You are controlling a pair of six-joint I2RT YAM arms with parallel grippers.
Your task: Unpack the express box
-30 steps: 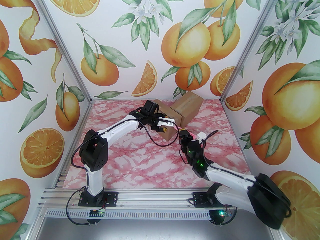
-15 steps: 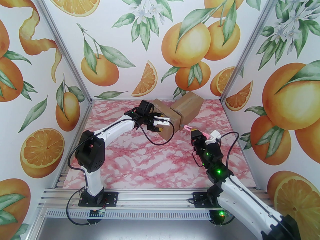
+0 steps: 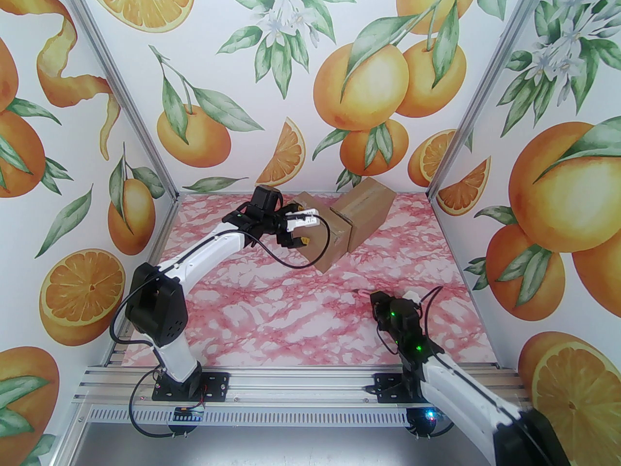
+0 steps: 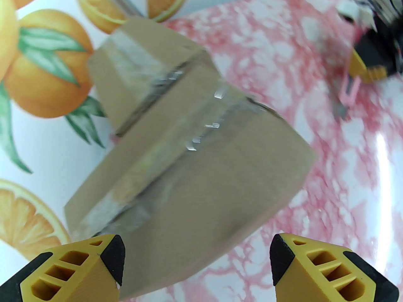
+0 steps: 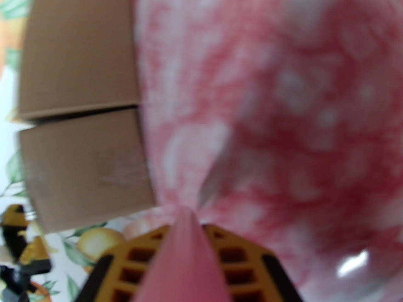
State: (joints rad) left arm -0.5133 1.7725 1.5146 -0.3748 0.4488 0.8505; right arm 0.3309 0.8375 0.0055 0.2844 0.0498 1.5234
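Two brown cardboard boxes stand touching at the back of the table. The nearer express box (image 3: 327, 250) (image 4: 201, 175) has clear tape along its top seam. My left gripper (image 3: 305, 231) (image 4: 196, 263) hovers open just above its left end, with nothing between the yellow fingertips. The second box (image 3: 366, 207) (image 4: 138, 58) leans behind it to the right. My right gripper (image 3: 373, 299) (image 5: 189, 231) is low over the table near the right front, shut on a pink box cutter (image 5: 185, 256) (image 3: 361, 291) whose blade points away toward the boxes (image 5: 82, 156).
The pink marbled tabletop (image 3: 291, 318) lies between the arms and the boxes. Orange-print walls (image 3: 97, 163) close the cell on three sides. A black cable (image 3: 291, 260) loops below the left wrist. An aluminium rail (image 3: 291, 386) carries both arm bases.
My left gripper has opened wider and drawn back left along the box. The right arm has pulled away from the boxes toward the near right, carrying the pink cutter down close to the table.
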